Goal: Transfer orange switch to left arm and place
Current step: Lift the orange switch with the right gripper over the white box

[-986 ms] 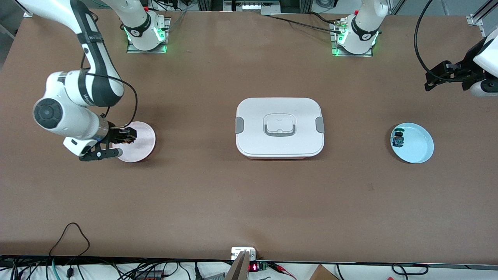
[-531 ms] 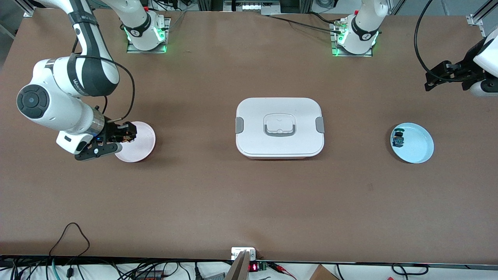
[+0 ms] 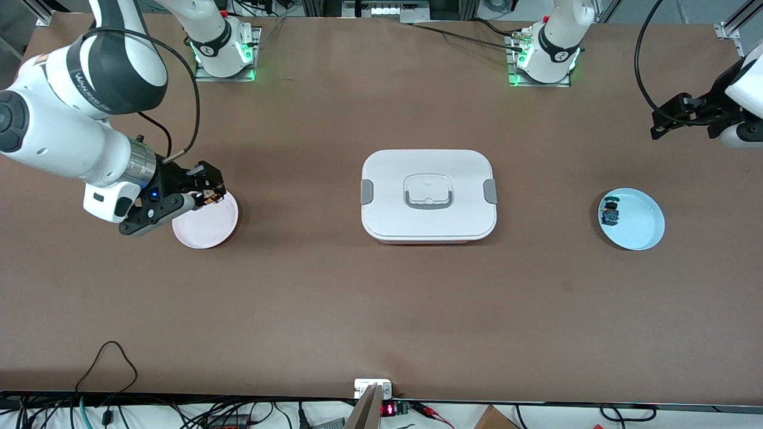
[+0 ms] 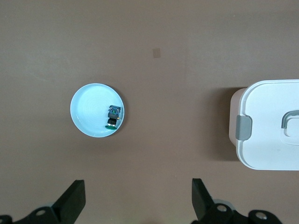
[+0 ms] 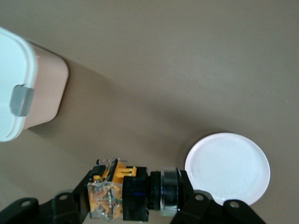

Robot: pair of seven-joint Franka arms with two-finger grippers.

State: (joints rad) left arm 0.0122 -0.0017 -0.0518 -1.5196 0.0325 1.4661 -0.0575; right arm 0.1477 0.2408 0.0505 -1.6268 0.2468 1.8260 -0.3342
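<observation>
My right gripper (image 3: 207, 189) is shut on the orange switch (image 5: 131, 192), which has an orange and clear body and a black and silver end. It holds the switch up over the edge of the pink plate (image 3: 205, 223) at the right arm's end of the table. The plate shows bare in the right wrist view (image 5: 228, 168). The white box (image 3: 428, 195) with grey latches sits at the table's middle; its corner shows in both wrist views (image 5: 18, 88) (image 4: 271, 126). My left gripper (image 4: 138, 205) is open and empty, waiting high at the left arm's end.
A light blue plate (image 3: 638, 223) at the left arm's end holds a small blue switch with a green tip (image 3: 610, 213), also in the left wrist view (image 4: 113, 116). Cables and electronics (image 3: 381, 408) lie along the table's near edge.
My right gripper has risen off the pink plate with the orange switch and shifted a little toward the box. The left arm has not moved.
</observation>
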